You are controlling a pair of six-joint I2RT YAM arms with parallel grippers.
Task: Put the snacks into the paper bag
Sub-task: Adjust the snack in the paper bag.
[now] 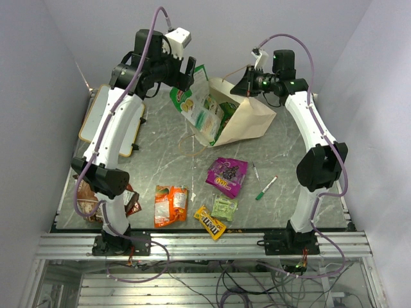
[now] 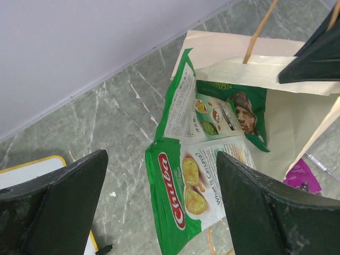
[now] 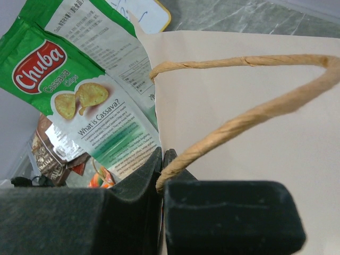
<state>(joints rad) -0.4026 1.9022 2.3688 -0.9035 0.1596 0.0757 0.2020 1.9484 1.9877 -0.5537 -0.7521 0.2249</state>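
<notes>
Bench entry, both arms over the far half of the grey marbled table (image 1: pixel 160 151).

Paper bag (image 1: pixel 257 119) (image 2: pixel 297 127) (image 3: pixel 255 138): far centre of the table, tipped on its side, mouth turned toward my left arm; my right gripper (image 1: pixel 243 80) (image 3: pixel 163 159) sits at its upper rim, fingers pressed together on the paper, with the twisted handle (image 3: pixel 244 64) looping out from between them.

Whiteboard (image 1: pixel 90 122): flat at the far left edge, partly under my left arm.

Chuba bag (image 1: pixel 196 106) (image 2: pixel 186 191) (image 3: pixel 79 95): large and green, lying half in and half out of the bag's mouth; a second green bag (image 2: pixel 239 106) lies deeper inside, overlapped by it.

Left gripper (image 1: pixel 186 70) (image 2: pixel 159 156): poised above the Chuba bag, fingers spread wide, nothing between them, not touching the packet.

Loose on the near half, well apart from the paper bag: purple pouch (image 1: pixel 227 175) near centre; orange bag (image 1: pixel 170 205) to its near left; brown bag (image 1: pixel 90 208) and a red packet (image 1: pixel 133 204) by my left base (both partly hidden by the arm); yellow M&M's (image 1: pixel 210 222) at the near edge; pale green packet (image 1: pixel 225 207) just beside it.

Two marker pens (image 1: pixel 266 187), right of the purple pouch.
</notes>
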